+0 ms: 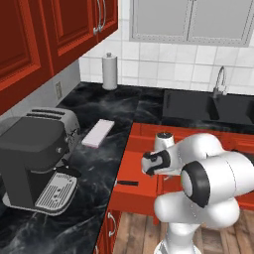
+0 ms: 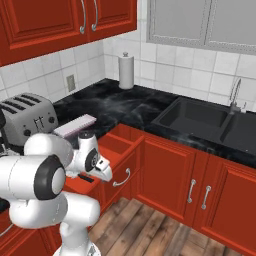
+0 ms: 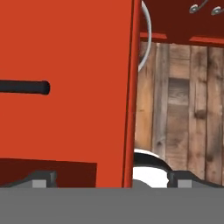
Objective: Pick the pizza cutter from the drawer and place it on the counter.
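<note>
The red drawer (image 1: 133,186) is pulled out under the black tabletop (image 1: 106,149). The pizza cutter (image 1: 127,183) lies on the drawer's flat bottom; its thin black handle shows, and the arm hides its round blade. The gripper (image 3: 111,178) hangs low over the drawer with its two tips spread wide and nothing between them. A pale pink block (image 1: 98,133) lies on the tabletop near a grey toaster (image 1: 57,123) and a coffee machine (image 1: 34,166).
</note>
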{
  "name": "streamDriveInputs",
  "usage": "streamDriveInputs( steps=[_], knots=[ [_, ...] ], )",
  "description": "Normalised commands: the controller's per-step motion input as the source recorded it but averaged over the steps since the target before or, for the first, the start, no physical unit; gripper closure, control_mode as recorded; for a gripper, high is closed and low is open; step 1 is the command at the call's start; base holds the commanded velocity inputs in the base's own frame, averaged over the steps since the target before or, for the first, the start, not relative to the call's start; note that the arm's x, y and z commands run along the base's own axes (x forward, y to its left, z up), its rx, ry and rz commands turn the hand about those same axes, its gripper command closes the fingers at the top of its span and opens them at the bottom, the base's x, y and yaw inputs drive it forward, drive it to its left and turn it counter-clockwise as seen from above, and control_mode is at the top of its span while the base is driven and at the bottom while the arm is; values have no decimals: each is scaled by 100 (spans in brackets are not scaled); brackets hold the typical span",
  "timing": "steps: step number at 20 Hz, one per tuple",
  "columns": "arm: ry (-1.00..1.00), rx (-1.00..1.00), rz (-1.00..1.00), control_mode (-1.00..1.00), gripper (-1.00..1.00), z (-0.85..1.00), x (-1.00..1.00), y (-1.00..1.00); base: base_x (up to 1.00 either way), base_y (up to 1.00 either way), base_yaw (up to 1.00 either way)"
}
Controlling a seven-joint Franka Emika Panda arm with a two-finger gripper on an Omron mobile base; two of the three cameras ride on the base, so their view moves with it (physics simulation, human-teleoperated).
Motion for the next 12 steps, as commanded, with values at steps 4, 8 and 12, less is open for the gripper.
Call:
streamDriveInputs(
  steps=[4, 8, 12],
  knots=[
    [0, -6, 0, -100, -100, -63, 2, -14, 0, 0, 0],
    [0, -4, -1, -100, -100, -63, 0, -56, 0, 0, 0],
    [0, 0, -8, -100, -100, -47, 0, -98, 0, 0, 0]
  ],
)
